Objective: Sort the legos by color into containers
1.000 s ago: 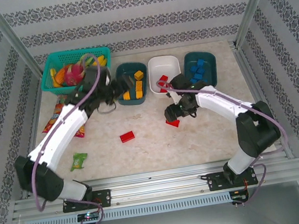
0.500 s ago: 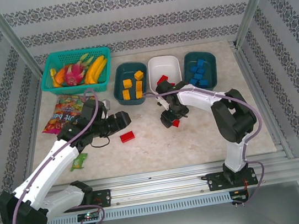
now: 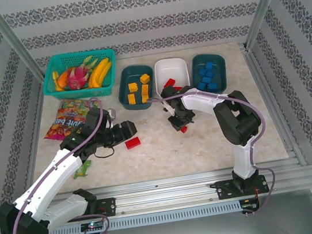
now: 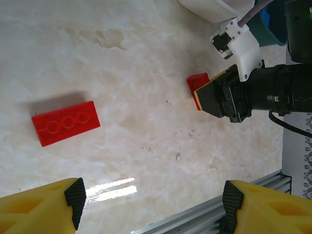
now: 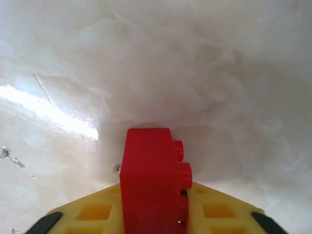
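While the snack bag [image 3: 69, 119] and teal basket [image 3: 76, 56] lie well aside, the left hand [image 4: 153, 197] hovers with fingers [image 4: 39, 204] wide above the worktop [image 4: 146, 73], a flat red lego [image 4: 66, 123] just ahead. The right hand [image 3: 178, 121], pointing down, pinches another red lego [image 5: 148, 180] near the white tub [image 3: 176, 69].

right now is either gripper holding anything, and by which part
the right gripper pinches a red brick by its near end, with the far end sticking out in front. the left gripper is open and holds nothing.
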Robot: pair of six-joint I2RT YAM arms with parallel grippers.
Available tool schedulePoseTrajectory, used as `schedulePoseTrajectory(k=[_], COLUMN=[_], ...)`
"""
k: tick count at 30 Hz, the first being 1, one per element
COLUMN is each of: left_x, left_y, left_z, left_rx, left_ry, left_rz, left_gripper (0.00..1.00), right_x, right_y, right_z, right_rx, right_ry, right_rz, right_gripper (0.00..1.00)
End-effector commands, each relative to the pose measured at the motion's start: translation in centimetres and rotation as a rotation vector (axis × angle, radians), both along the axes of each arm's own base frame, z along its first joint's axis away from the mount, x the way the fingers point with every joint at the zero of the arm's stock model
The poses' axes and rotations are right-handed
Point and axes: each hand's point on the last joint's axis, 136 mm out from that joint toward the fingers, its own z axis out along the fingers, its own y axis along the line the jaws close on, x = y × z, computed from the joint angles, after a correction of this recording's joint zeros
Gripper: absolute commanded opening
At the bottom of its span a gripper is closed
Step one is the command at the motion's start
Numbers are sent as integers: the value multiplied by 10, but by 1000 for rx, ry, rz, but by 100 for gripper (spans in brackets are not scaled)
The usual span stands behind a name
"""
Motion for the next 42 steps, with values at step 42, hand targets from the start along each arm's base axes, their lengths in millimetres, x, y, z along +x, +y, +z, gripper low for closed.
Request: schedulePoseTrajectory(k=[42], left_x=[201], left_y=[-112], left_z=[102], left_rx=[-146], left_ry=[-204], left_rz=[-41], left_gripper=[76], right_x=[255], right_y=[-58], right_z=[46], right_rx=[-43], right_ry=[-375], right_rz=[-512], right_gripper=[23])
